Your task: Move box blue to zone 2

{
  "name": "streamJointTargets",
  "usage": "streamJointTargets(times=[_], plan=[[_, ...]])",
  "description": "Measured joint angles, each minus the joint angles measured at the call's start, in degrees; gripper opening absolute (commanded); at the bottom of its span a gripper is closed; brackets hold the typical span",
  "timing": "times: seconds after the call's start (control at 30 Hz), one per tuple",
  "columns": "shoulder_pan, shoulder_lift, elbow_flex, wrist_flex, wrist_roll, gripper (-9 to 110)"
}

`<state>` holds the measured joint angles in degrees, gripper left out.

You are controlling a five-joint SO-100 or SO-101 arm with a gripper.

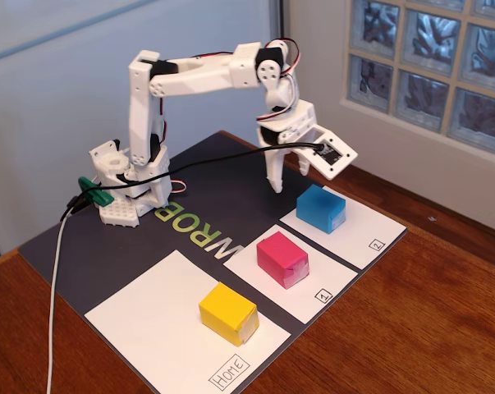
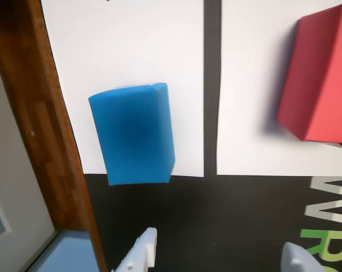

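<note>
The box blue [image 1: 321,208] [image 2: 134,133] rests on zone 2 [image 1: 370,231], the white sheet with a boxed "2" in its near corner. In the wrist view its near end reaches just past the edge of zone 2 [image 2: 131,45] onto the black mat. My gripper [image 1: 302,174] hangs above the mat just behind the box, apart from it. In the wrist view the gripper [image 2: 222,254] is open, its two white fingertips [image 2: 146,247] spread wide at the bottom edge with nothing between them.
A magenta-pink block [image 1: 282,258] [image 2: 324,79] sits on the sheet marked "1" [image 1: 329,283]. A yellow block [image 1: 228,313] sits on the "Home" sheet [image 1: 157,320]. The black mat [image 1: 222,164] lies on a wooden table [image 1: 428,320]; its edge [image 2: 40,124] runs close beside the blue box.
</note>
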<state>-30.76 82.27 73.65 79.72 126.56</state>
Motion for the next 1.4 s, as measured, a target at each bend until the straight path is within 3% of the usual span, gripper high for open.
streamJointTargets(times=[0.6,1.07,1.4], plan=[[13.0,24.4,22.4,0.0,-12.3,26],[21.7,48.2,41.2,-0.2,-28.5,26],[32.5,71.6,62.1,0.3,-41.0,18]])
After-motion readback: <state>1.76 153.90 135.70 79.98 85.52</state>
